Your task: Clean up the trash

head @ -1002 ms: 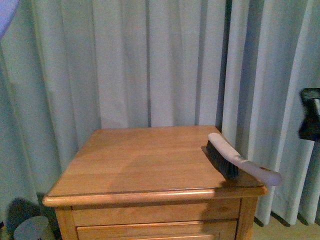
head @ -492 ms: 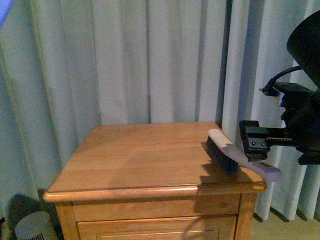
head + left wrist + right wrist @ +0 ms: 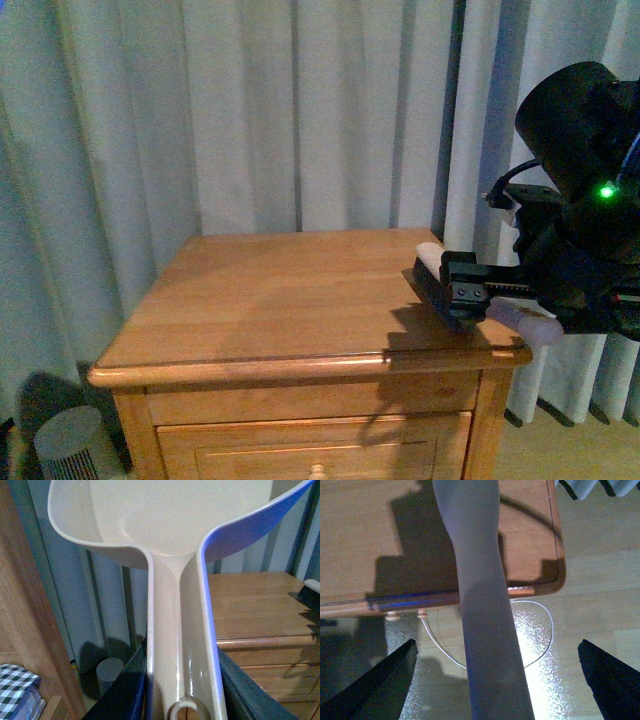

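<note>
**Right arm is closing in on the brush, and no trash is showing yet**

Nearest to me, the left pincer [image 3: 182, 695] is clenching the handle of the beige dustpan [image 3: 165, 525] and holding it up off to the side of the table [image 3: 280, 300]. The right pincer [image 3: 497, 680] is hanging spread wide, one finger on either side of the brush [image 3: 430, 262] handle, and neither looks to be touching it. A second ago that arm was only peeking in at the right edge. Now it is hovering over the handle end that is jutting past the table's corner. I am reading this as the reach for the brush, so the sweeping is not yet begun.

Counting outward, I am seeing two pincers, one dustpan, one brush, one table, one pale ribbed canister [image 3: 72, 450] on the floor, and the curtain [image 3: 300, 120] behind it all. Of the trash I am counting none: no white wad is showing in any view, so I cannot tell where it is lying.
</note>
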Available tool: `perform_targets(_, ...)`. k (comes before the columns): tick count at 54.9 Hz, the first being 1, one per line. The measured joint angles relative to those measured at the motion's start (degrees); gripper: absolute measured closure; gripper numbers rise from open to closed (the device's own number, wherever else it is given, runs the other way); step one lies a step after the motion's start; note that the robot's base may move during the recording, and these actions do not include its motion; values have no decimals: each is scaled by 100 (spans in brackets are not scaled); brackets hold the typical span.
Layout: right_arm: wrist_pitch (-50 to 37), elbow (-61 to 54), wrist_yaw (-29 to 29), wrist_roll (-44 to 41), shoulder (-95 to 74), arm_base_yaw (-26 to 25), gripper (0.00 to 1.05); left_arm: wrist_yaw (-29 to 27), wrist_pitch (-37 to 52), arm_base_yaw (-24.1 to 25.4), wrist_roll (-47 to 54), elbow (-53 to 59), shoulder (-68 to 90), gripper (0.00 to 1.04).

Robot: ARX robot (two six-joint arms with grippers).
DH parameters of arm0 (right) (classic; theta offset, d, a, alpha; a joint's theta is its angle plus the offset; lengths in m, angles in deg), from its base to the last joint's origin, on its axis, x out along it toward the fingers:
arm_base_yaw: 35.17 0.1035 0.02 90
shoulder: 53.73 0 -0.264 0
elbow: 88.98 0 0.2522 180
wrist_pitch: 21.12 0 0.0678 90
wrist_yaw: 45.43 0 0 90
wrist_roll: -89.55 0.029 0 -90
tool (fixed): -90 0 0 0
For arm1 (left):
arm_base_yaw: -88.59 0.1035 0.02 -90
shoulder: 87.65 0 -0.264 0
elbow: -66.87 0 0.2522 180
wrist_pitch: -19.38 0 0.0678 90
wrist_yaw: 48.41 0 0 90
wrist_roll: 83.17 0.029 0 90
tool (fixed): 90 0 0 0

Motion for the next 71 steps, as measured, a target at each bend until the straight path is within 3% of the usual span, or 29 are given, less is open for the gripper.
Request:
perform_targets(6,-4,61,4,20,-87,17,9,0,0,0,2,0,0,77)
perform_targets(34,-127,83,-15,-63,-199,-22,82,0,0,0,0,0,0,77)
perform_targets(47,-437,-87,-280,-363,7,-138,84,0,0,0,0,0,0,77)
perform_targets(51,-977,-363,-671,-763,247,-140,84,0,0,0,2,0,0,77)
perform_targets(71,-3241,-2065,-1534,-2048,2280,52,84,0,0,0,0,0,0,77)
